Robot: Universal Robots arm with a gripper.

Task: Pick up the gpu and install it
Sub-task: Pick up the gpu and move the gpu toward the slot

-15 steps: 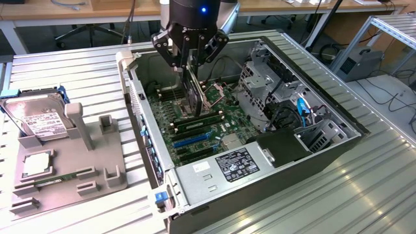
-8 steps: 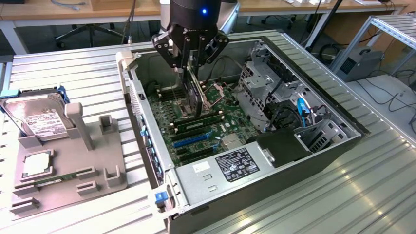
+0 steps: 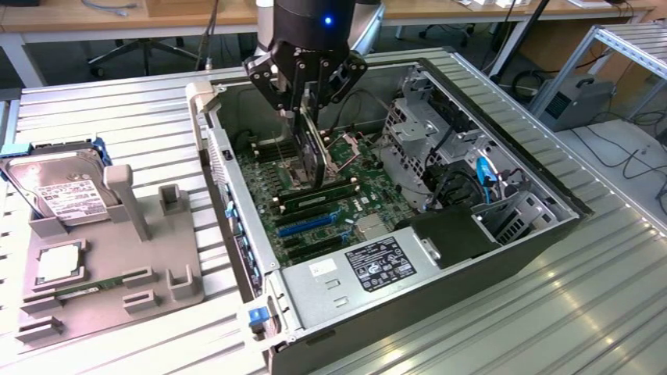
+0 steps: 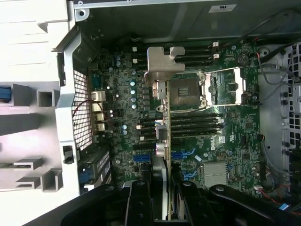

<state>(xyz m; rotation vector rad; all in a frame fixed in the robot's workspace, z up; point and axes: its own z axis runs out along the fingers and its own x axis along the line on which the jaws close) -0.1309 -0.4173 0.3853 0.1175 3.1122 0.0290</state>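
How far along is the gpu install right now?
Done: the gpu is picked up. In hand: the end effector grips it edge-down over the motherboard inside the open case. Left: seating it; the blue slots look unfilled.

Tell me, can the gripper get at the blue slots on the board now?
Probably yes. The case is open, the gripper holds the gpu on edge above the board, and nothing stands between it and the blue slots.
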